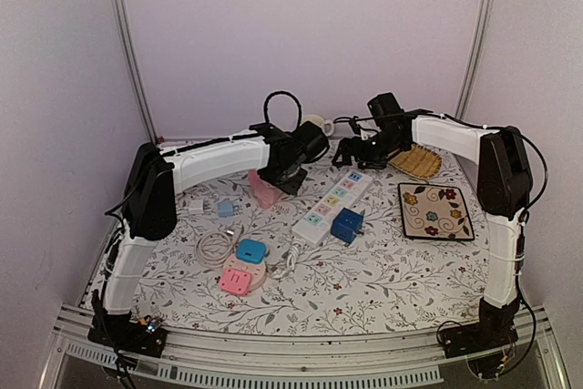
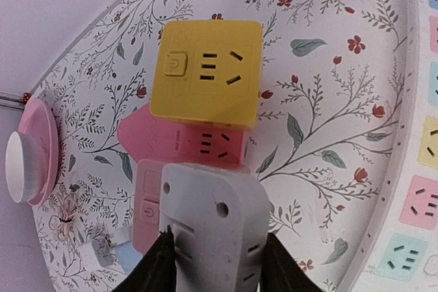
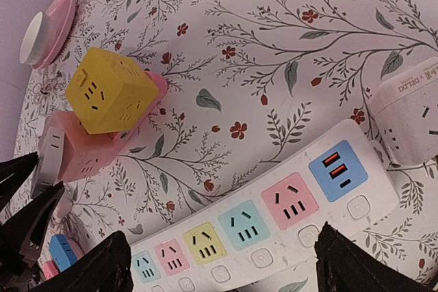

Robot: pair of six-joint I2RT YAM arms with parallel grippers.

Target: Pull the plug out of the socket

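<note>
pale lilac walls (image 1: 301,25) close round a table under a flowery cloth (image 1: 383,271). toward the back of it the left gripper (image 2: 217,244) pinches a white adapter (image 2: 212,217) by both sides. the adapter sits tight against a pink socket block (image 2: 205,143) that also carries a yellow cube (image 2: 205,73). the right gripper (image 3: 226,264) hangs spread wide over the long power strip (image 3: 274,223), holding nothing.

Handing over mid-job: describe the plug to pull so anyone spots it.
Find the long white power strip; left of it, under the left hand, lies a pink socket block. The plug is the grey piece on its end, unlike the yellow cube on top.
</note>
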